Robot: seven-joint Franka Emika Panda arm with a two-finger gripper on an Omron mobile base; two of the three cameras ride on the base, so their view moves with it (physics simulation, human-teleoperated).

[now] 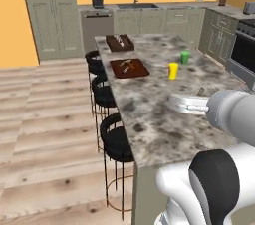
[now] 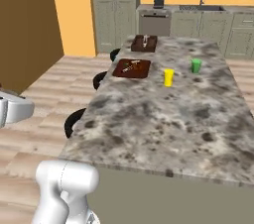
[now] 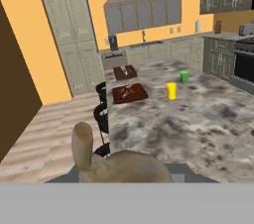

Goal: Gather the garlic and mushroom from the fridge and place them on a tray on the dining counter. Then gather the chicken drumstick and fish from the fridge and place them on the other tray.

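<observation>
Tray (image 1: 129, 68): flat reddish-brown board left of centre in the left base view, near the stool-side edge of the counter; small pale pieces lie on it, too small to name. Also at (image 2: 131, 68) and (image 3: 129, 92).
Other tray (image 1: 120, 43): deeper dark-brown box beyond the flat one, upper centre of the left base view, at the far end of the counter; something pale and slim lies inside, too small to identify. Also at (image 2: 144, 43) and (image 3: 125, 72).
Chicken drumstick (image 3: 116, 161): tan, at the bottom of the hand view, its bone end sticking up at lower left.
Gripper (image 3: 124, 176): closed tight on the chicken drumstick, which covers the fingertips.
Cups: yellow cup (image 1: 173, 70) and green cup (image 1: 185, 56) stand upright, apart from each other, right of the flat tray; contents not visible.
Dining counter (image 1: 154, 114): marble top, bare across the middle and near end in all views.
Edges: three black stools (image 1: 115, 142) line the left edge in the left base view; wooden floor lies open beyond them at left.
Fridge: not identifiable in these views.
Back wall: olive cabinets (image 3: 74, 44) and a sink run along the top of each view, well apart from the counter.
</observation>
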